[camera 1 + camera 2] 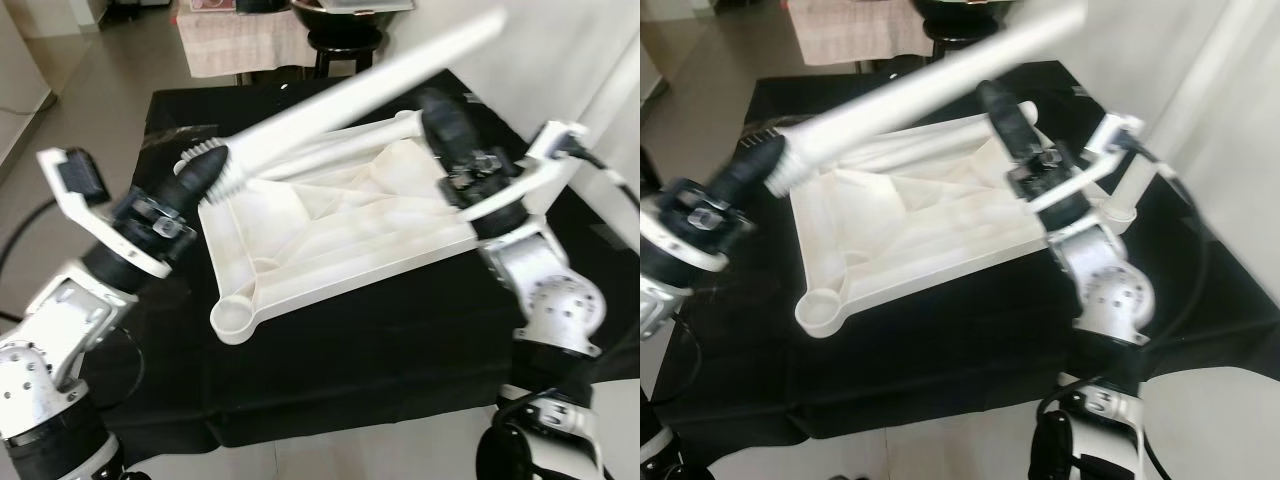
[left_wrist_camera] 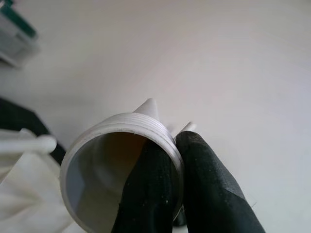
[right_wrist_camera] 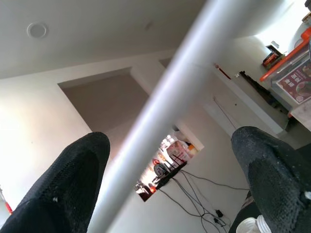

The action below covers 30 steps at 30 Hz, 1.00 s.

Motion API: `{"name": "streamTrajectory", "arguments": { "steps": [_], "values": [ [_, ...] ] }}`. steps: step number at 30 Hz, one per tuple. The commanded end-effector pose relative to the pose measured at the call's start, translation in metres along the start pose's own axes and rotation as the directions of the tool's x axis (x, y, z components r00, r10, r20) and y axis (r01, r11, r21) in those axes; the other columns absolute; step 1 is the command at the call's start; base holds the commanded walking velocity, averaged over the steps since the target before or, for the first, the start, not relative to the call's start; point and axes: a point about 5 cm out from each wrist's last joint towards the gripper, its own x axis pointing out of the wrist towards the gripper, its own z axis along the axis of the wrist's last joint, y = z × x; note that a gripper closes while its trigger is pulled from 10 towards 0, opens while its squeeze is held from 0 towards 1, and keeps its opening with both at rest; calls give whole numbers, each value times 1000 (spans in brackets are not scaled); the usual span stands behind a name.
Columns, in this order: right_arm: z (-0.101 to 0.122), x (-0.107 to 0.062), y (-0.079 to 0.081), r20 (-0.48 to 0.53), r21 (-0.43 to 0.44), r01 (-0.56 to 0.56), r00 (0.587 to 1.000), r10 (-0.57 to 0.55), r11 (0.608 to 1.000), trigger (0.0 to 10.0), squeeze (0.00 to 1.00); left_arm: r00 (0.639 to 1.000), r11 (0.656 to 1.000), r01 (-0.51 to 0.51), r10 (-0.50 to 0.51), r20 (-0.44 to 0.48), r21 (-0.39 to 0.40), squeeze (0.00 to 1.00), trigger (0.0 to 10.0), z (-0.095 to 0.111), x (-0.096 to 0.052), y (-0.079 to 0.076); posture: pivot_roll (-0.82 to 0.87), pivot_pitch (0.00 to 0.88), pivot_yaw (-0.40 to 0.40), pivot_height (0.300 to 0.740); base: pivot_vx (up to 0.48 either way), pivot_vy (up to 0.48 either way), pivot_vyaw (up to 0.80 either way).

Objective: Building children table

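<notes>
The white table leg (image 1: 360,95) was pinched at its threaded end by the left gripper (image 1: 205,172) fingers for screwing in, passing beyond the tips of the spread right gripper (image 1: 445,125) fingers.

the tabletop (image 1: 330,235) is lying upside down on the cloth (image 1: 330,370), nearer its far edge. the leg (image 1: 360,90) is slanting above the tabletop's far-left corner.
</notes>
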Motion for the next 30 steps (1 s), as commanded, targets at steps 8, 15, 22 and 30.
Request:
{"name": "streamTrajectory", "arguments": {
  "steps": [8,15,22,30],
  "values": [
    [-29,10,25,-159,81,-187,967,198,979,10000,0,984,980,168,-173,-42,-103,0,0,-17,-17,-14,-182,107,-24,740,0,0,0],
    [-32,25,51,-180,161,-332,916,359,929,10000,0,986,979,152,-160,-51,-132,0,0,-25,-26,-12,-173,106,-34,740,0,0,0],
    [-47,32,68,-217,212,-402,869,444,891,10000,0,989,979,135,-143,-45,-150,0,0,-28,-30,-8,-171,107,-36,740,0,0,0],
    [-75,46,76,-282,234,-359,864,416,904,10000,0,983,969,163,-176,-59,-187,0,0,-37,-26,-11,-168,112,-39,740,0,0,0]
  ]
}}
